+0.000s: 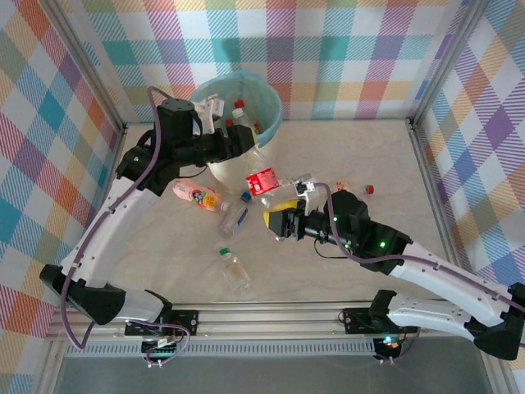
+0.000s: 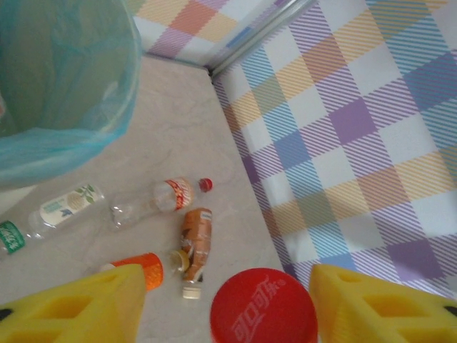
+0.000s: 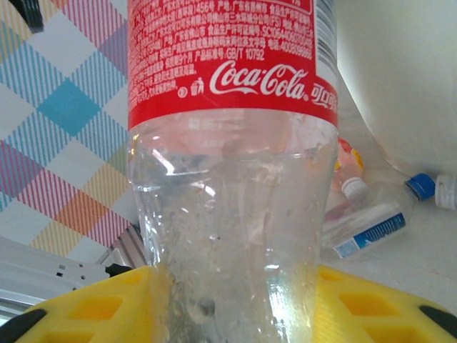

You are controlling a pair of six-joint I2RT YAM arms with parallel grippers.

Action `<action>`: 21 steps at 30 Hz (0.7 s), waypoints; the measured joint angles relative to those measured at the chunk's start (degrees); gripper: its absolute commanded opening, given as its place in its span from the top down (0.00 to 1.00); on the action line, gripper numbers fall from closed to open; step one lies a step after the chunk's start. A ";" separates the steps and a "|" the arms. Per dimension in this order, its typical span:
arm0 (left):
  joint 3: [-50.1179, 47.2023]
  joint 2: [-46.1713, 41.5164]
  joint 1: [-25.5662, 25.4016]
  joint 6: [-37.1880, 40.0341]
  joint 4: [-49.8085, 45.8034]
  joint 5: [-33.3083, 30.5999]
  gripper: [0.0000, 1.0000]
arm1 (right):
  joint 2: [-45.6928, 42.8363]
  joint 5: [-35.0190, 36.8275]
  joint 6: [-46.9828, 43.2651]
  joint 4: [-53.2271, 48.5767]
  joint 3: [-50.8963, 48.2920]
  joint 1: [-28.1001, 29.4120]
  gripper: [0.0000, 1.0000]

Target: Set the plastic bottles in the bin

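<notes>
My pale marbled tabletop [image 1: 148, 271] is carrying the tall cream-white bin with a teal liner [image 1: 225, 172] at upper centre. Below the bin, a pink-and-orange labelled bottle [image 1: 199, 195], a clear blue-capped bottle [image 1: 234, 217] and a clear green-capped bottle [image 1: 232, 267] are lying on it. A small red cap [image 1: 370, 190] is sitting at centre right.

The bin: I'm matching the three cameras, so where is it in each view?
Top external: bin at top centre, far side of the table.
Left wrist: bin, teal-lined rim, in the top-left corner.
Right wrist: bin, cream side, at upper right.
Shared landmark: the plaid wall.
</notes>
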 measured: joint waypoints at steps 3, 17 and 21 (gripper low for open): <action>0.00 0.00 -0.22 -0.44 0.07 1.62 0.57 | 0.50 -0.07 -0.17 0.55 0.04 0.00 0.51; 4.42 0.17 -0.33 0.63 0.39 -0.81 0.98 | 4.57 2.45 -4.37 0.04 5.55 -0.02 0.11; 10.80 1.29 -0.31 4.20 0.15 -6.69 1.00 | 7.28 10.47 -9.03 -1.51 12.46 -0.02 0.00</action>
